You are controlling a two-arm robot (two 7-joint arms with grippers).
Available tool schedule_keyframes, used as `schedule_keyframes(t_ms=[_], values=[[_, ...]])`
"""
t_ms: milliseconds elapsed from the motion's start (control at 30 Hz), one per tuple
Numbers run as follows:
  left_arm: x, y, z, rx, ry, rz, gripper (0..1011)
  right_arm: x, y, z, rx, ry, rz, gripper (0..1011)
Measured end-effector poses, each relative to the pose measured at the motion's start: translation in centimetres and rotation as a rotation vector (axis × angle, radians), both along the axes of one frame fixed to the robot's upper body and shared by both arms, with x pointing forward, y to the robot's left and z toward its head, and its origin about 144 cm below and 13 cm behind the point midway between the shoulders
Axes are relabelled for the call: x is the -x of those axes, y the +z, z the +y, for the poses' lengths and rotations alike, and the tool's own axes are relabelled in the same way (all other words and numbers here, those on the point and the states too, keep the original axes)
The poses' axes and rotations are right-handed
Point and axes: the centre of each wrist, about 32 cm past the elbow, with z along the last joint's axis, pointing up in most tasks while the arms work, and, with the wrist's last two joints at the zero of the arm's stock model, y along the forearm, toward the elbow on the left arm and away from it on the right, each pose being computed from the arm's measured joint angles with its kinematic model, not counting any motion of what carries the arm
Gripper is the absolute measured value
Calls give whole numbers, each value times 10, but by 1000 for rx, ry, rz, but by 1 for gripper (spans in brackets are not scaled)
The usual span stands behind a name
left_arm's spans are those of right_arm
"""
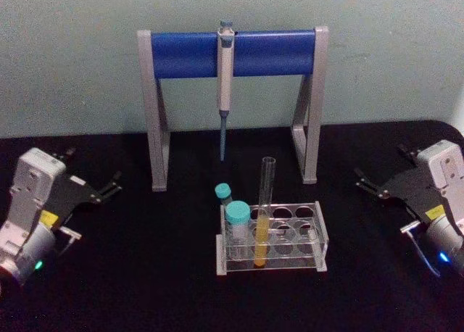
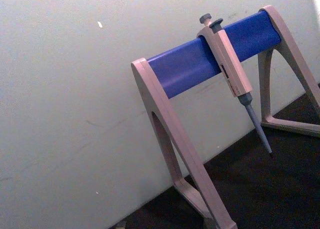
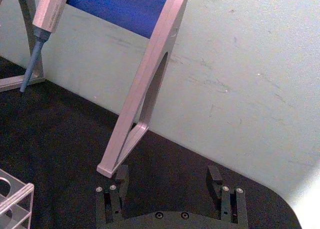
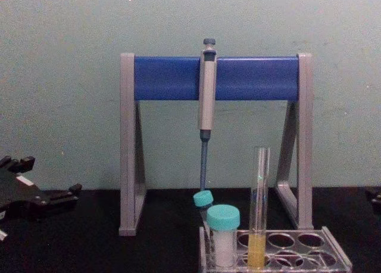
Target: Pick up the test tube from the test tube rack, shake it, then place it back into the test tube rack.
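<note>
Test tube (image 1: 264,209) upright in test tube rack (image 1: 313,234)

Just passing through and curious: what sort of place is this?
Probably a laboratory bench setup: a pipette hangs on a stand, and a test tube with yellow liquid stands in a clear test tube rack.

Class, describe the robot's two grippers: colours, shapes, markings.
The left gripper and right gripper have black angular jaws on pale grey boxy housings, each with a yellow label. A green light glows near the left wrist, a blue one near the right.
</note>
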Motion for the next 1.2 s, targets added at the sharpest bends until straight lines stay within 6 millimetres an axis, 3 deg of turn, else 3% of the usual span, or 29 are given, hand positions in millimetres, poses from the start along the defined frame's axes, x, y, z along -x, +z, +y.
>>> schedule_keyframes(t_ms=[1200], values=[[0, 0, 0, 0, 0, 0, 1002, 0, 0, 0, 1, 0, 0, 1000]])
